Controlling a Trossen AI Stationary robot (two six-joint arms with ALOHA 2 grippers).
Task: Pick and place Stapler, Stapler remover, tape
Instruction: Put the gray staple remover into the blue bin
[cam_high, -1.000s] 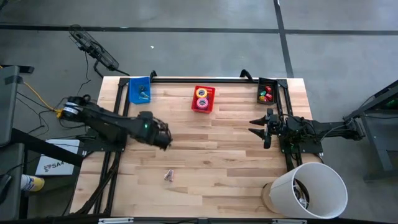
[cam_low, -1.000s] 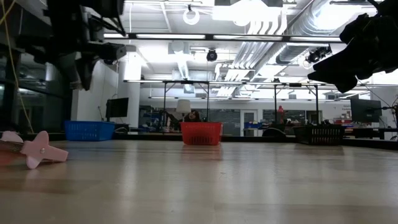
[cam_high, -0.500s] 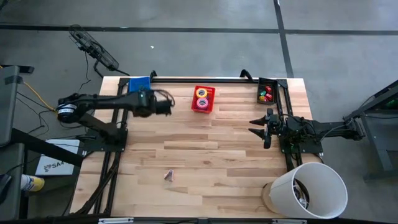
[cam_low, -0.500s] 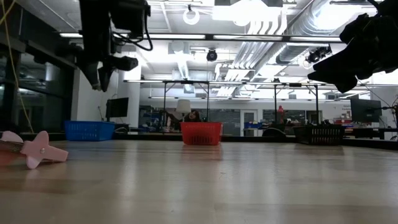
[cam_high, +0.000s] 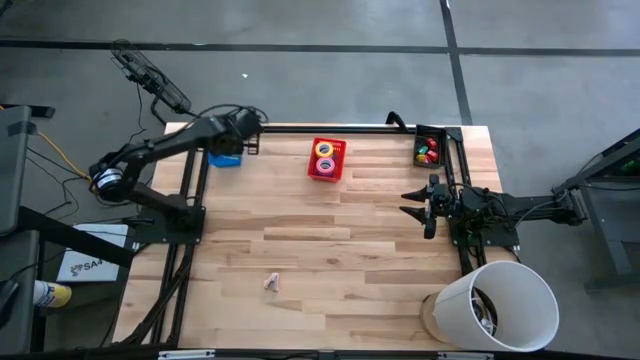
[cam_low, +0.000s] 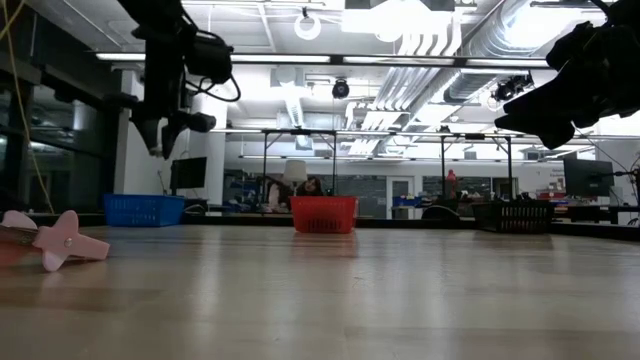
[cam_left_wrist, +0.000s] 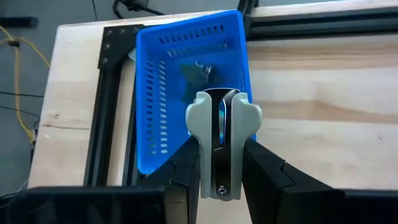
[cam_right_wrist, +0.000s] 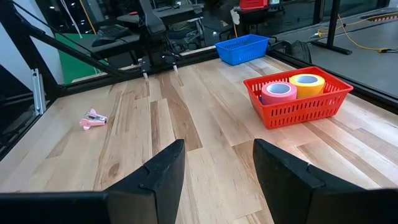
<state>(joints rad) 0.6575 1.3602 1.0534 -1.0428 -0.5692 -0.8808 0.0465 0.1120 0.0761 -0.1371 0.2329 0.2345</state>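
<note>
- The left gripper (cam_left_wrist: 219, 186) has swung from mid-table to the far left corner and now hangs over the blue basket (cam_left_wrist: 155, 99), where a second ago it was above bare wood.
- Its fingers pinch a pale grey staple remover (cam_left_wrist: 221, 134), seen in the left wrist view clamped between the two dark fingers, curved jaws pointing at the basket's open top.
- In the high view the left arm reaches across to the blue basket (cam_high: 222, 157); the low view shows the gripper (cam_low: 165, 135) well above the table, not yet lowered.
- A dark item already lies in the blue basket (cam_left_wrist: 198, 71); it is too blurred to name.
- My judgement: the carry is nearly done, and the step left for this piece is to let go over the basket.
- A second, pink staple remover (cam_high: 270, 283) lies on the near part of the table, well apart from every basket, so it is not yet sorted.
- The tape rolls, yellow (cam_right_wrist: 306, 83) and pink (cam_right_wrist: 279, 91), sit in the red basket (cam_right_wrist: 298, 109).
- The right gripper (cam_right_wrist: 214, 180) waits near the table's right edge, fingers spread and holding nothing.
</note>
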